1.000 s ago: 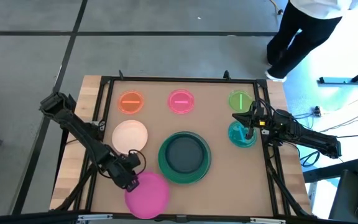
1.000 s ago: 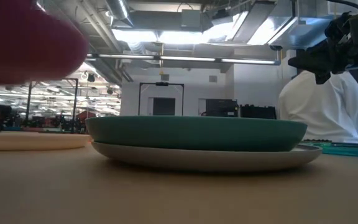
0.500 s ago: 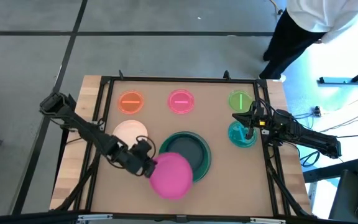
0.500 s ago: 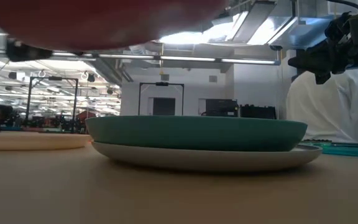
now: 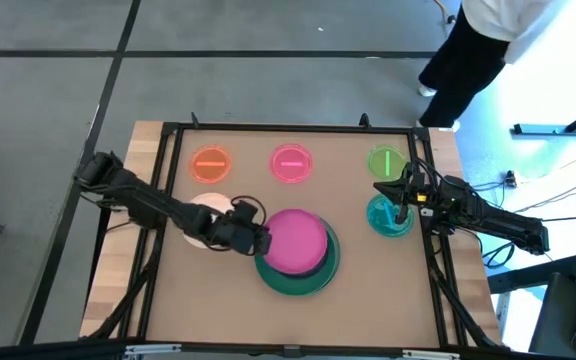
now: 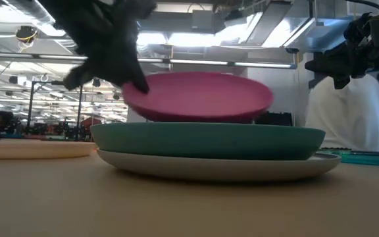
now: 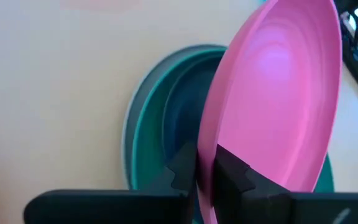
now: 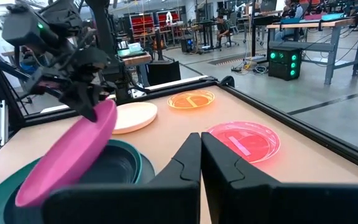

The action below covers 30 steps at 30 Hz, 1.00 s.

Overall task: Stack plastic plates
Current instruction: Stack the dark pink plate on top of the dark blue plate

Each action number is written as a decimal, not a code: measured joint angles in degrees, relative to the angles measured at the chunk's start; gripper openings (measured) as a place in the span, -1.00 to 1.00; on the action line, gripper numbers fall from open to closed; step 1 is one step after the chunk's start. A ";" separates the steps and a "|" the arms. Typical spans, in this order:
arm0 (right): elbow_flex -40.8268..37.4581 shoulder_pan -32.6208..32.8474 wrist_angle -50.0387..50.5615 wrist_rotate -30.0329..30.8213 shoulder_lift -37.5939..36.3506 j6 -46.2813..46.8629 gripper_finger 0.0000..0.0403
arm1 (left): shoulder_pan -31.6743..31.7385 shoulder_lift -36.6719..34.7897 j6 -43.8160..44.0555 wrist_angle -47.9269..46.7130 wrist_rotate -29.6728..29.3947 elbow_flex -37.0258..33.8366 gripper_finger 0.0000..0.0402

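Note:
My left gripper is shut on the medium magenta plate, which hovers over the stack at the table's middle: a large teal plate resting on a large grey plate. The cream plate lies left of the stack, partly under my left arm. Small orange, pink and green plates lie flat along the far edge. My right gripper hangs shut above the small teal plate on the right, touching nothing. A dark blue plate lies inside the large teal plate. My left gripper pinches the magenta plate's rim on its left side between the two fingers, one on each face. The fingers come from the table's left, slanting down. The plate is lifted clear, tilted, just above the teal plate.
A black frame runs round the table's edges. Bare tabletop lies near and right of the stack. A person walks on the floor beyond the far right corner.
My left gripper has carried the magenta plate from the near left part of the table toward the right and the far edge, and it now hangs over the teal and grey stack. My right arm has kept still. The person beyond the table has stepped on.

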State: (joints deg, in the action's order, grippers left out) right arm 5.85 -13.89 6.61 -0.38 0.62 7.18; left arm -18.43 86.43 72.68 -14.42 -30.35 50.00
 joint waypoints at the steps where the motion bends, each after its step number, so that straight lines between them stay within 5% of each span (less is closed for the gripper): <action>1: 0.02 0.00 0.00 0.00 0.02 0.00 -0.99 | 0.51 0.84 -0.39 1.53 -0.02 0.00 -0.86; 10: 0.02 0.00 0.52 0.00 0.02 0.00 -0.99 | 3.05 5.23 -1.22 4.96 6.78 0.00 -0.85; 30: 0.02 -0.02 0.48 0.00 0.01 0.01 -0.99 | 3.05 5.24 -2.83 2.06 8.05 0.04 -0.79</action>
State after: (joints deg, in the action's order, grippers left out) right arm 5.87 -13.91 7.09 -0.38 0.63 7.19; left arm -15.38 91.68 69.85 -12.36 -22.31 50.04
